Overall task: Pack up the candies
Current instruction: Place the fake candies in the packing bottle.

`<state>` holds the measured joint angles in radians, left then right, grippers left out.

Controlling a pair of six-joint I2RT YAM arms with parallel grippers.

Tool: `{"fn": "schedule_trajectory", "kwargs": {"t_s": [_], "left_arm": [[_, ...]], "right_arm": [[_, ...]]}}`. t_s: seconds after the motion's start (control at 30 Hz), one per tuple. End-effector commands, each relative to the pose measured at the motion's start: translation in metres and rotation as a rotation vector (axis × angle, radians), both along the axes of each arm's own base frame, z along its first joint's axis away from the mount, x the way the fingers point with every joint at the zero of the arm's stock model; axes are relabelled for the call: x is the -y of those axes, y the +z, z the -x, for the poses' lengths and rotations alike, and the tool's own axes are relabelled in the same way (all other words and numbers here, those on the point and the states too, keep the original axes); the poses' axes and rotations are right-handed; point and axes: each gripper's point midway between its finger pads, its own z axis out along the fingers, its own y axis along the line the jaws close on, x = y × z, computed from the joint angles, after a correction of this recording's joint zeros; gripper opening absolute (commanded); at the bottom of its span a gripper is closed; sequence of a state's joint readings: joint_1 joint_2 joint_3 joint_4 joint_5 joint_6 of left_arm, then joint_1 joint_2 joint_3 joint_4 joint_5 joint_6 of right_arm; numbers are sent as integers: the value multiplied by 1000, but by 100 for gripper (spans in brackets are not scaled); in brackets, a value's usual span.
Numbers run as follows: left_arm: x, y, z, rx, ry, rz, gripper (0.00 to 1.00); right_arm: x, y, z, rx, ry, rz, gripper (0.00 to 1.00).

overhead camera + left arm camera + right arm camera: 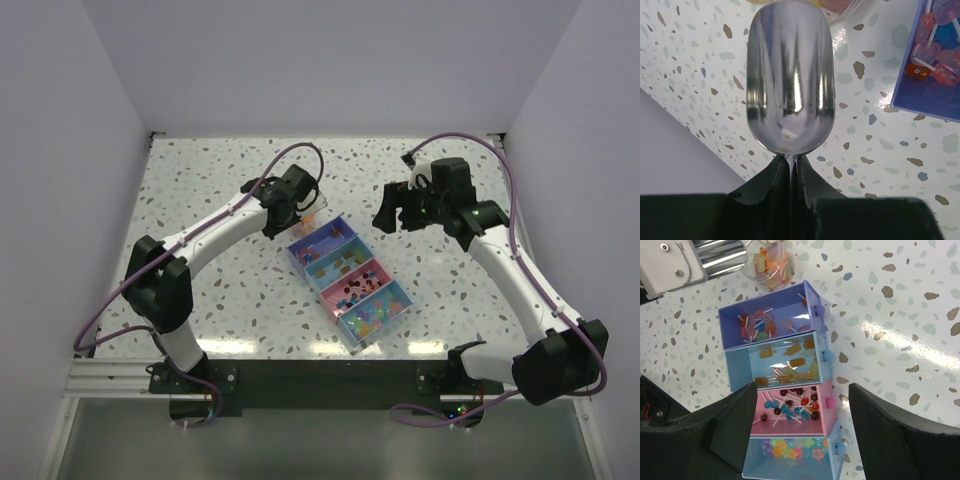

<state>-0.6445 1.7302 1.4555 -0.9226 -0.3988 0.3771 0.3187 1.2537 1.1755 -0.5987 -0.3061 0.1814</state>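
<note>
The candies (771, 260): a heap of orange-amber ones sits in the little clear jar (758, 279), out beyond the right jaws and just past the far end of the box (810, 300). More fill the box itself, four compartments in a row running straight out from the right gripper (802, 390). Farthest out is purple, holding pink and red sweets on white sticks. Next is pale blue with amber pieces, then pink with dark and blue ones. Nearest is another pale blue, with bright star shapes (a proper rainbow down there). The right gripper's jaws stand wide apart, gripping nothing. The pink compartment shows between its fingers (735, 430) in the wrist view, but they hang off to the side of the box in the overhead view.

Over to the left gripper (791, 172): its jaws are pressed together on the thin handle of a shiny metal scoop (790, 80). The bowl reaches straight out ahead of the fingertips, above the speckled table (875, 150). The jar's rim sits right at the scoop's far tip, a touch to the right. A corner of the purple compartment, pink sweets showing, lies off to the right of the jaws.
</note>
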Motion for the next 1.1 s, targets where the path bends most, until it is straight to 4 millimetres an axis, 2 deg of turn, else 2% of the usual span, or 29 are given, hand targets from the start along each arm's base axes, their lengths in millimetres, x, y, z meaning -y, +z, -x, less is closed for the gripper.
{"fn": "schedule_trajectory", "kwargs": {"t_s": [0.0,0.23,0.43,0.6,0.83,0.9,1.07], "left_arm": [[-3,24,-5,79,17,-24,0],[6,35,-4,127,-21,-66,0],[3,39,-2,173,-40,-97,0],[-7,42,-1,247,-82,-116,0],[1,42,-3,304,-108,-37,0],[7,44,-1,326,-119,45,0],[3,47,8,338,-107,208,0]], "right_arm": [[-1,13,-1,33,19,-13,77],[-1,12,-1,31,18,-13,77],[-1,10,-1,27,14,-10,77],[-3,9,-3,21,21,-16,77],[-4,7,-2,7,22,-19,76],[-4,6,-2,9,19,-17,76],[-5,1,-2,-11,22,-23,76]]}}
